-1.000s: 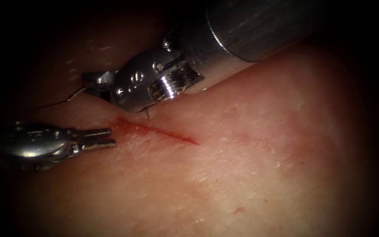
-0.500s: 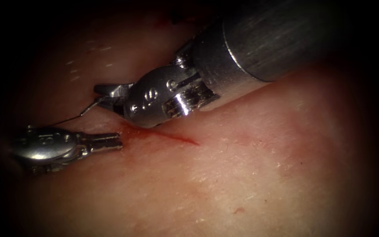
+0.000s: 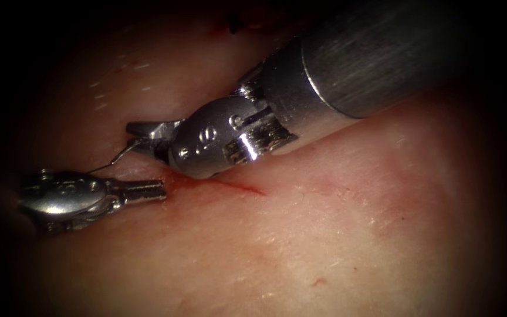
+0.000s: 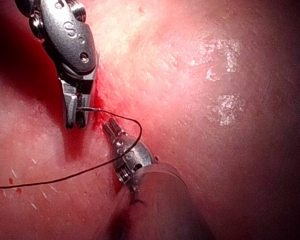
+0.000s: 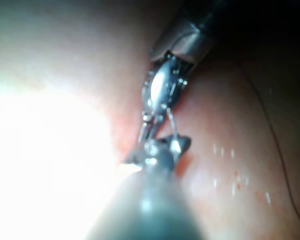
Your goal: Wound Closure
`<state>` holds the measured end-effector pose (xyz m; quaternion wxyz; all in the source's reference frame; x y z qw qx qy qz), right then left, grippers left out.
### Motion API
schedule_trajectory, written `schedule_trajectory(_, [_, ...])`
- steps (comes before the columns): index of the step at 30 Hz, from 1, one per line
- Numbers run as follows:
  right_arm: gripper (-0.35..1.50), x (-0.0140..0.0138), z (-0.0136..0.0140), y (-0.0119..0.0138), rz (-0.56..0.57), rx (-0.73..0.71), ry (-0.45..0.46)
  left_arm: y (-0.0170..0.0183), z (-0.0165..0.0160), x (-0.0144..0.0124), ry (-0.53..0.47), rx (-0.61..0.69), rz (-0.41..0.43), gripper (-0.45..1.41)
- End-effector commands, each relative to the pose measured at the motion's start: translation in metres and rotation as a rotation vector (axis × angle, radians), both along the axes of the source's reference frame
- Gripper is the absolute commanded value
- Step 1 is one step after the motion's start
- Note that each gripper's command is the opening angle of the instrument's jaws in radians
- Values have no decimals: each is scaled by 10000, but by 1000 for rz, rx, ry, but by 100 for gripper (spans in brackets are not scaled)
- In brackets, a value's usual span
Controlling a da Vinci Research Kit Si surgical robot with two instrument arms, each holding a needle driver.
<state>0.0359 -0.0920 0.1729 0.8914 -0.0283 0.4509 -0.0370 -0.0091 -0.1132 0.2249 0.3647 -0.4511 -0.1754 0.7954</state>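
Endoscope view, nearest ground first: the tissue (image 3: 324, 246) lies bare and unbroken along its near edge, pale with a faint flush. Farther in, the cut (image 3: 239, 185) runs as a short red line slanting toward the left, and a smear of red fluid (image 3: 174, 175) gathers at its left end. The left tool (image 3: 155, 189) lies low and nearly flat just at that left end. Its jaws are pressed together on nothing, with the tip just beside the smear. I judge it is parked there, close enough to help at the wound's edge but clear of the other tool's work. Beyond the cut, on its far side, the right tool (image 3: 139, 134) reaches in over the wound. Its wrist hangs right above the cut's left part and hides a stretch of it. Its jaws are closed on a thin bright curved piece, which I take to be the needle (image 3: 121, 154), held close to its thread end. The rest of the curve is hidden behind the jaws and wrist, so I cannot tell whether its point is in the tissue. From that bright piece the thread (image 3: 96, 169) trails away to the left of the cut, passing just behind the left tool. The left wrist view shows it arcing slackly round that tool's wrist and off across the tissue. That slack suggests the thread is only being kept out of the way, not pulled
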Motion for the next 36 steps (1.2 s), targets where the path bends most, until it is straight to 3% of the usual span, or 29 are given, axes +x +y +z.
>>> schedule_trajectory(1, [-35, 3, 4, -13, 9, 23, -3, -15, -2, -12, -4, 7, -1, 5])
schedule_trajectory(11, [-35, -6, 12, -15, 71, 105, -5, -16, -3, -11, -2, 8, 2, 5])
schedule_trajectory(18, [-35, -12, 15, -7, 208, 181, -35, -17, -3, -11, -2, 8, 1, 5])
schedule_trajectory(24, [-35, -19, 6, 18, 291, 180, -20, -17, -3, -12, 1, 9, 2, 5])
schedule_trajectory(36, [-35, -12, -10, 45, 294, 91, -6, -20, -2, -19, 1, 11, 5, 4])
